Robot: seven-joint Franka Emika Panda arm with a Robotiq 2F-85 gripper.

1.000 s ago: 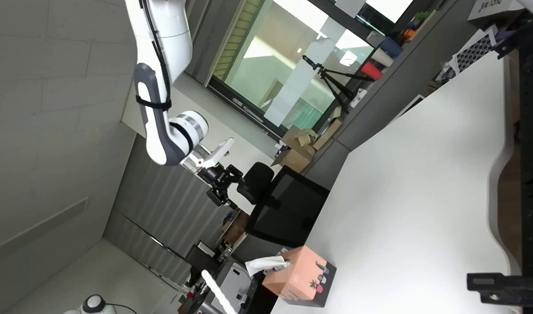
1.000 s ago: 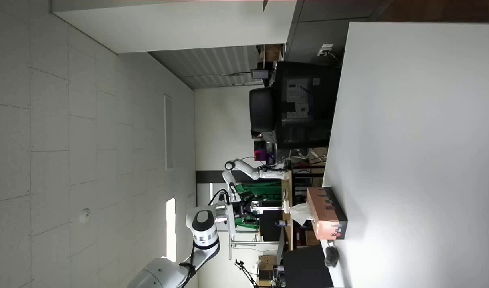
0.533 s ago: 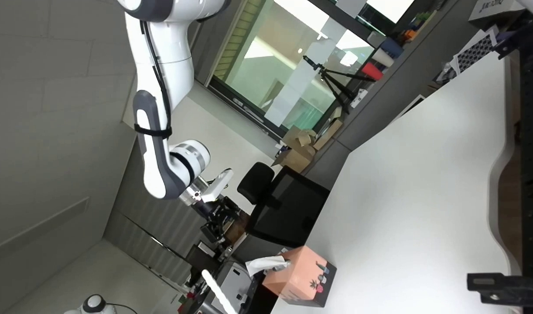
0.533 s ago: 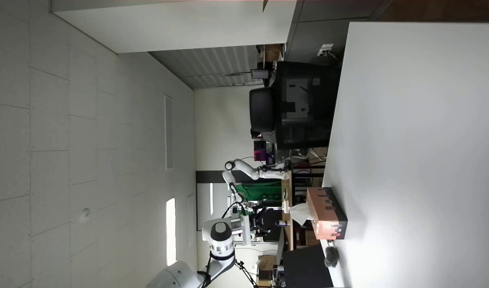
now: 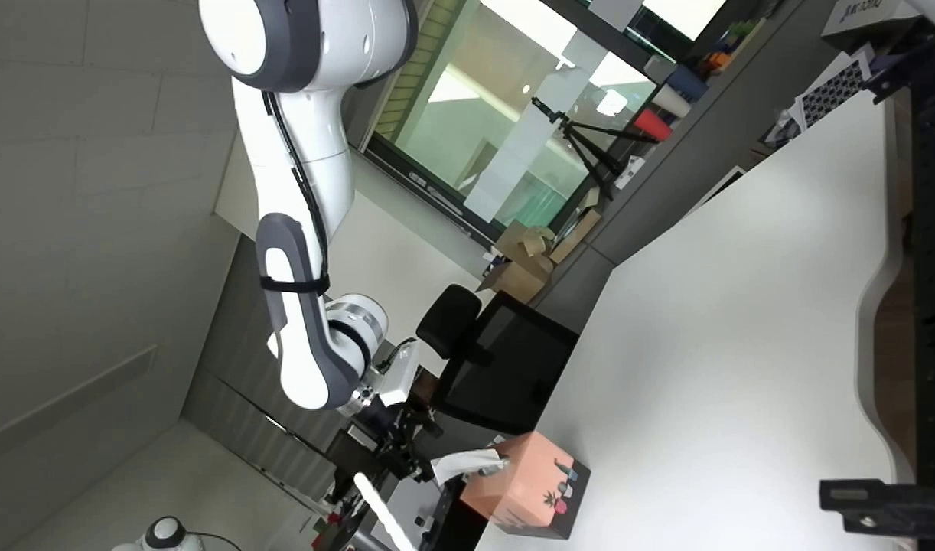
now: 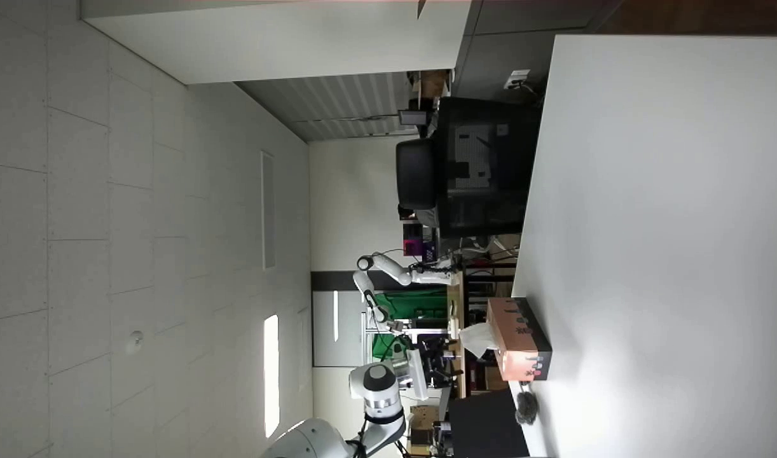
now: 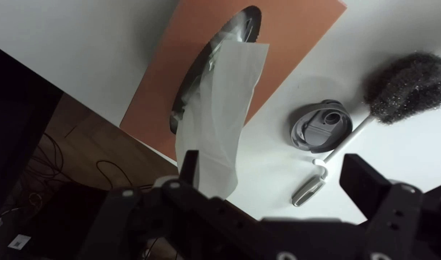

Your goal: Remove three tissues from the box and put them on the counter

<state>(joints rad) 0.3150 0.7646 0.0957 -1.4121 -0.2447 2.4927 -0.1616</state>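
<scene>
The box (image 5: pixel 532 474) has a salmon-pink face and dark lower sides. It stands on the white counter (image 5: pixel 712 344) near its edge and also shows in an exterior view (image 6: pixel 512 331) and the wrist view (image 7: pixel 296 29). One white tissue (image 7: pixel 220 119) sticks out of its oval opening, seen in both exterior views (image 5: pixel 464 464) (image 6: pixel 478 339). Any other tissues are hidden in the box. My gripper (image 7: pixel 271 159) is open and empty. In the wrist view, its left finger overlaps the tissue's free end; I cannot tell whether they touch. The gripper is beside the tissue in both exterior views (image 5: pixel 428 450) (image 6: pixel 455 362).
A grey fluffy duster (image 7: pixel 411 86) and a grey lid (image 7: pixel 319 128) lie on the counter beside the box. A black office chair (image 5: pixel 506 367) stands past the counter edge. A black bracket (image 5: pixel 881 505) is at the counter's other side.
My arm and gripper have come down and closer to the box and its tissue. The box, the tissue and the duster have not moved.
</scene>
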